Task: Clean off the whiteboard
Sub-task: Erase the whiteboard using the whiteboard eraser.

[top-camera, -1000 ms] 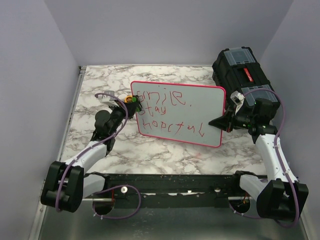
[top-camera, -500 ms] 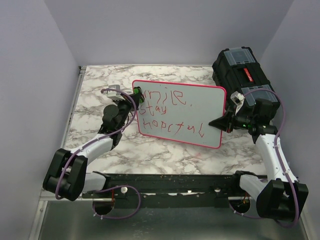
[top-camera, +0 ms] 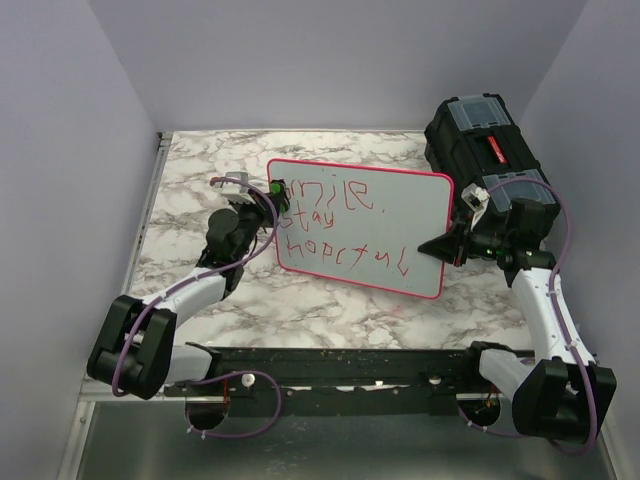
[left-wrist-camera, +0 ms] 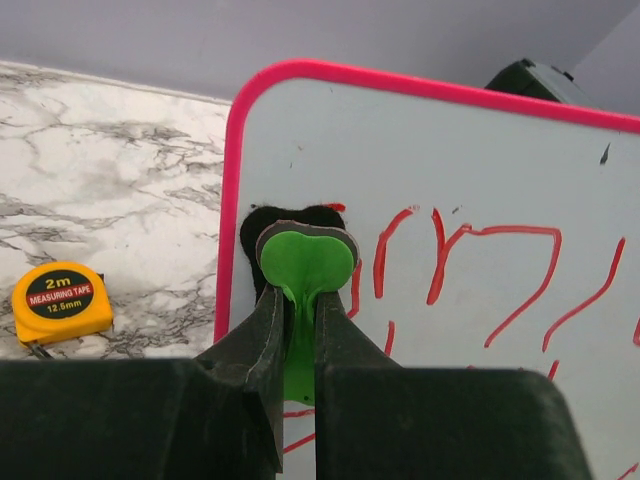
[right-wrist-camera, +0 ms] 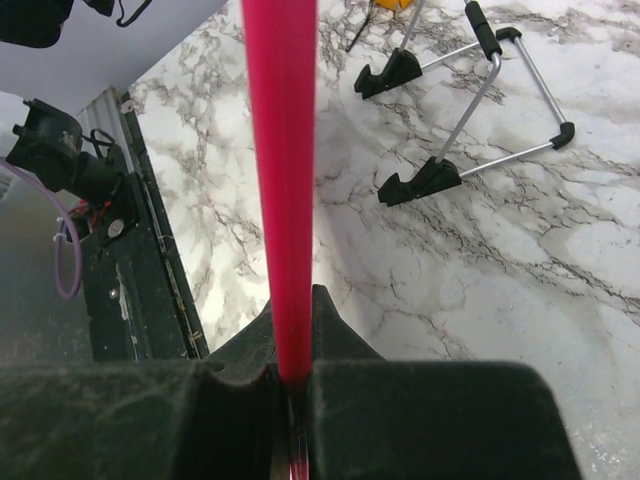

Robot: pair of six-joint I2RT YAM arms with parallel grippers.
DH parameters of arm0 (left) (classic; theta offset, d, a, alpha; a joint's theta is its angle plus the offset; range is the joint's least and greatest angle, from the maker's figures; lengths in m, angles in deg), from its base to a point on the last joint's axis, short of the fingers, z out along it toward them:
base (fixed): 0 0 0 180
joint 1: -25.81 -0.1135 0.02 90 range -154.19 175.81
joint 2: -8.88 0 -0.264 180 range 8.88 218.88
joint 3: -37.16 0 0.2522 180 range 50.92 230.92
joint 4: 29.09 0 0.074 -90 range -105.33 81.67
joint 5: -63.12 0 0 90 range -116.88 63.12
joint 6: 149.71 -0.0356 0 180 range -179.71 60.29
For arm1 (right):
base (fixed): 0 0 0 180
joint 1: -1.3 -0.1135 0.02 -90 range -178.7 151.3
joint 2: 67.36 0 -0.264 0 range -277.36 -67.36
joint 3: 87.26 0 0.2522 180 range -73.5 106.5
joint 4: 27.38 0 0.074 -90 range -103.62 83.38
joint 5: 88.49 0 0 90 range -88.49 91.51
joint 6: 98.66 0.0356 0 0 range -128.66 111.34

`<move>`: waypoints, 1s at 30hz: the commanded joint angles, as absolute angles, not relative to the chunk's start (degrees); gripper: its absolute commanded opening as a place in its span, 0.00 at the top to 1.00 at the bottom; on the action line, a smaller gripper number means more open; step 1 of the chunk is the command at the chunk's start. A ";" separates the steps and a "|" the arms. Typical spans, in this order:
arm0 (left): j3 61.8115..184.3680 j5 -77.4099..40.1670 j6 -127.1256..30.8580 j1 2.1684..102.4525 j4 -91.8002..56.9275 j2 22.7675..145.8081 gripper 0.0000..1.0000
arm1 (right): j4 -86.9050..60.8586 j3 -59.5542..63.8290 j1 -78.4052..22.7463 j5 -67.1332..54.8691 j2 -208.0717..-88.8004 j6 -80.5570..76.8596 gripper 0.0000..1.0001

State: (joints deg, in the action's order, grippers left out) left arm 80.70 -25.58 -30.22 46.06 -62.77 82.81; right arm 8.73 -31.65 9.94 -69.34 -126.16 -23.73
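Left wrist: your left gripper point(left-wrist-camera: 300, 305) clamped on green eraser point(left-wrist-camera: 305, 262), pressed at whiteboard point(left-wrist-camera: 450, 150) upper-left corner; tape measure point(left-wrist-camera: 62, 300) on bench point(left-wrist-camera: 100, 150) beside. Your right gripper point(right-wrist-camera: 290, 385) pinches pink rim; black toolbox point(top-camera: 480, 135) behind.

I see a black toolbox point(top-camera: 487, 135) with a red label standing at the far right corner of the marble counter point(top-camera: 190, 165), and a yellow tape measure point(left-wrist-camera: 62, 298) lying flat on that counter.
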 commanded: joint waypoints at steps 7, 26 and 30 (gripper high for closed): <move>83.13 -14.72 -34.57 44.07 -59.71 83.09 1.00 | 8.18 -30.40 9.74 -67.22 -125.73 -29.42 0.99; 80.96 -4.53 -26.84 39.59 -70.78 87.14 1.00 | 6.79 -31.03 9.77 -67.27 -125.63 -28.03 0.99; 81.28 -4.12 -28.25 41.65 -69.81 87.21 1.00 | 6.69 -31.04 9.78 -67.22 -125.72 -27.96 0.99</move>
